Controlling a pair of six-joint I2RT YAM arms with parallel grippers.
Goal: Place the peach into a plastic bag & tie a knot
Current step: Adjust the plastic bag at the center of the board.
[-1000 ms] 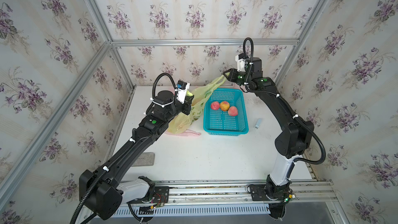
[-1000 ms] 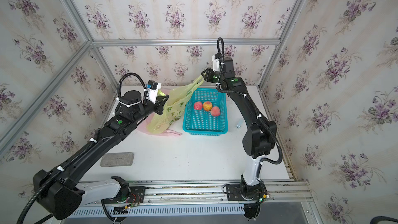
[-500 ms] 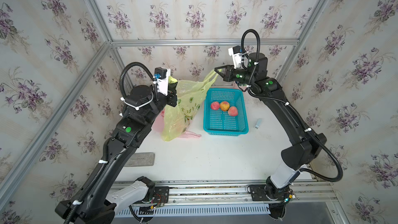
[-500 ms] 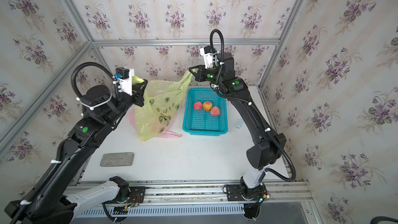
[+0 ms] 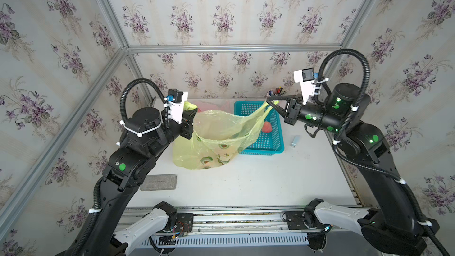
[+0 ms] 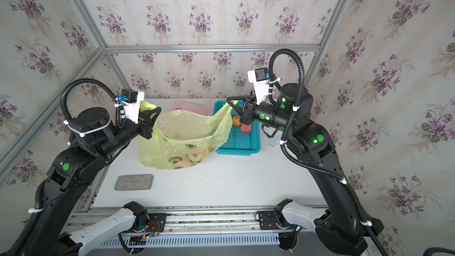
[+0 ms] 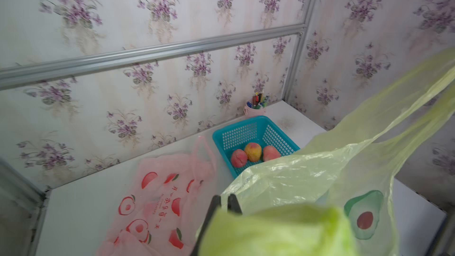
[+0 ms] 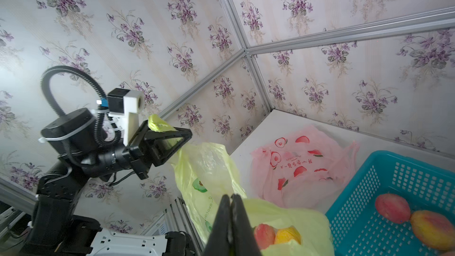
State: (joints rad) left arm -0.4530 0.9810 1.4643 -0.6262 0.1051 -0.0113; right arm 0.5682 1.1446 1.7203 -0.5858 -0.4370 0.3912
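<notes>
Top views show the yellow bag [image 5: 216, 141] stretched between two raised arms, its mouth gaping upward over the table [image 5: 246, 185]. A second ago it was already held up, left of the basket [image 7: 240, 126], stretched between both grippers. Since then the arms have lifted and drawn apart, one to the left and one to the right above the basket's far edge.

The left gripper [image 6: 157, 112] is clamped on one bunched handle (a tuft of yellow film pokes out behind the jaws). The right gripper [image 5: 269, 100] is pinched tight on the other handle, which runs taut to its tip. The bag's bottom hangs to about table level, and whether it touches cannot be told.

The peaches [image 7: 253, 152] in the basket, three of them, have not moved. They sit together in the basket just right of the bag, and its film partly hides them in both top views. A pink bag [image 7: 160, 200] lies flat on the far side, untouched.

By the look of it the opening step is done and loading has begun, with a red peach and a yellow one already in the bag. Both grippers are occupied, so one would probably have to let go of its handle to fetch a peach, and the mouth could then sag shut.
</notes>
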